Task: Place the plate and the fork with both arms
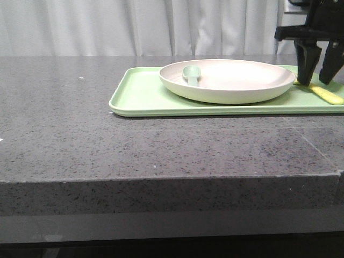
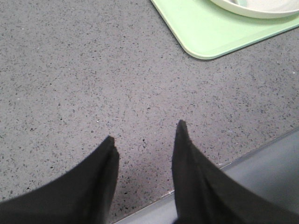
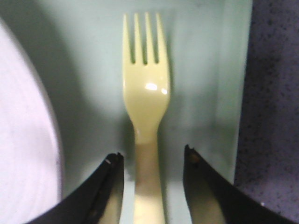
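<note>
My right claw (image 3: 152, 158) straddles the small yellow plastic fork (image 3: 145, 100), jaws open, nothing gripped; I should close centred on its handle.

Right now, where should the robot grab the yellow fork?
By its handle, coming straight down from above. The fork lies flat on the tray beside the plate, and the open right hand already straddles the narrow handle, which looks easier to pinch than the wide tines.

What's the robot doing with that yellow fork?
The right hand is open, one finger on each side of the fork, which lies on the green tray beside the plate. A little spoon sits in the plate. The left hand hangs open over bare table, holding nothing.
</note>
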### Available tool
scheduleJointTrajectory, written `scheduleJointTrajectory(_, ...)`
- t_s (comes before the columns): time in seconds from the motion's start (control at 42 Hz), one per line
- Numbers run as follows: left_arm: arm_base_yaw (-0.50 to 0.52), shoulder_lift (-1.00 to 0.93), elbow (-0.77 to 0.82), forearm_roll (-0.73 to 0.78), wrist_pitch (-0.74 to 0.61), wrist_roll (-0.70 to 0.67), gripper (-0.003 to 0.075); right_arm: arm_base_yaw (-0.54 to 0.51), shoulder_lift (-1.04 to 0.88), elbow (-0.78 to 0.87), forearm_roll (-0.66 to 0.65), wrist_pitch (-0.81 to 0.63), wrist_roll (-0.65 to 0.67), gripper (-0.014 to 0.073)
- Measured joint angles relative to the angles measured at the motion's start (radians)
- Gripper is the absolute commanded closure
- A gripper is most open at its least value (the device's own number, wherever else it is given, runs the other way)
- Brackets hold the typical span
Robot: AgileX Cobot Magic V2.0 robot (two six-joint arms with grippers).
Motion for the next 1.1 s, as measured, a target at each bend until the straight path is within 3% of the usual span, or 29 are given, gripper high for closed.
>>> scheduleJointTrajectory(0.31,0.0,0.0,0.0,0.0,0.0,0.0,0.0448,0.048,-0.202,0.009,0.0,0.0,-0.025,0.0247)
scheduleJointTrajectory(0.5,0.0,0.0,0.0,0.0,0.0,0.0,0.0448,0.081,-0.41,0.109,0.004,0.006,-0.038,0.0247)
scheduleJointTrajectory(1.096,0.0,0.0,0.0,0.0,-0.022,0.0,0.0448,0.083,-1.148,0.872,0.055,-0.253,-0.13,0.0247)
